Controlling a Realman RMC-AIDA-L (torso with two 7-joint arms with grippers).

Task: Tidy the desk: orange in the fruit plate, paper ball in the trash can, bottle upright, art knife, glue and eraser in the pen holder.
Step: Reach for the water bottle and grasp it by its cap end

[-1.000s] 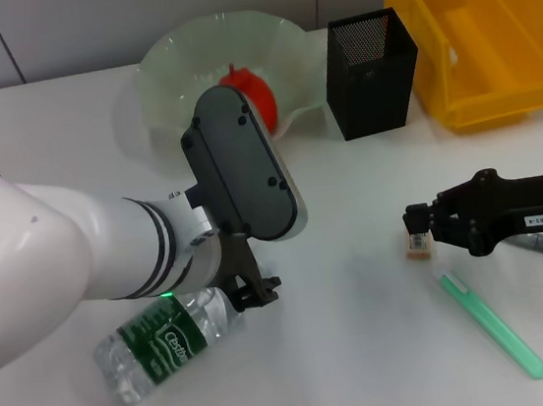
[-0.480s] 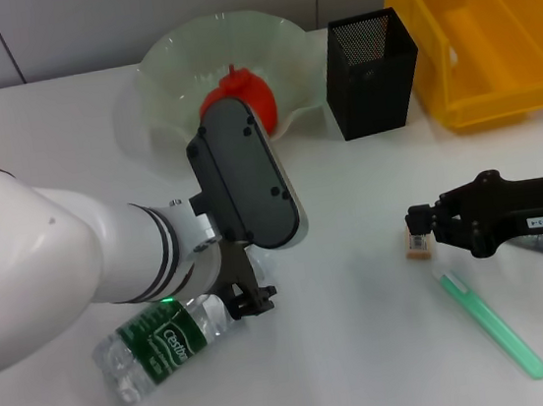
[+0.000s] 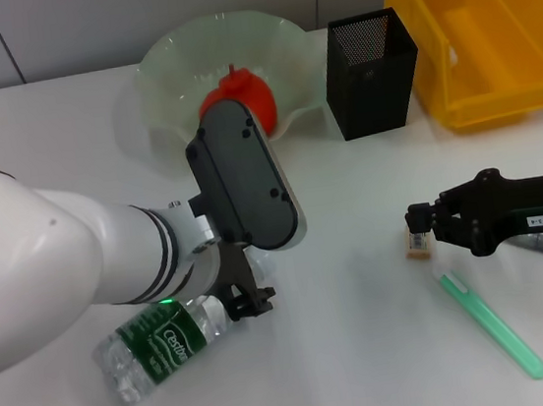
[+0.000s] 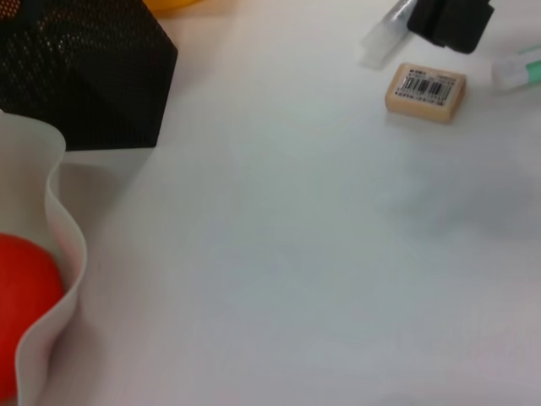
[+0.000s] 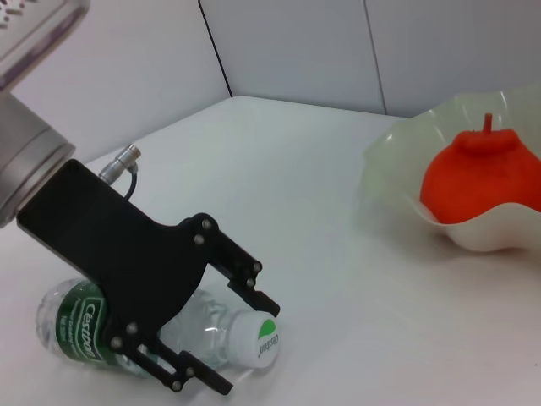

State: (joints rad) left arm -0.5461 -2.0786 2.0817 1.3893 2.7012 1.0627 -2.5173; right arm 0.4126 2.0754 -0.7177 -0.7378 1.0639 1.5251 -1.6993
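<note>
Left gripper [image 5: 226, 337] down at the neck of the small clear plastic bottle [image 3: 160, 343] with dark green label (lying flat on its side), fingers spread either side of the white cap, not clenched. Right gripper [image 3: 415, 225] low beside the tiny beige rectangular eraser [image 3: 417, 246]; fingers closed, not holding it. Squat red-orange fruit [image 3: 235, 97] beyond the left gripper, inside the pale-green scalloped bowl [image 3: 167, 62].

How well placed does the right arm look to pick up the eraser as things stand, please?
Probably well placed. The right gripper hangs right beside the eraser, nothing lies between them, and the green pen lies apart. The left gripper is far off at the bottle.
</note>
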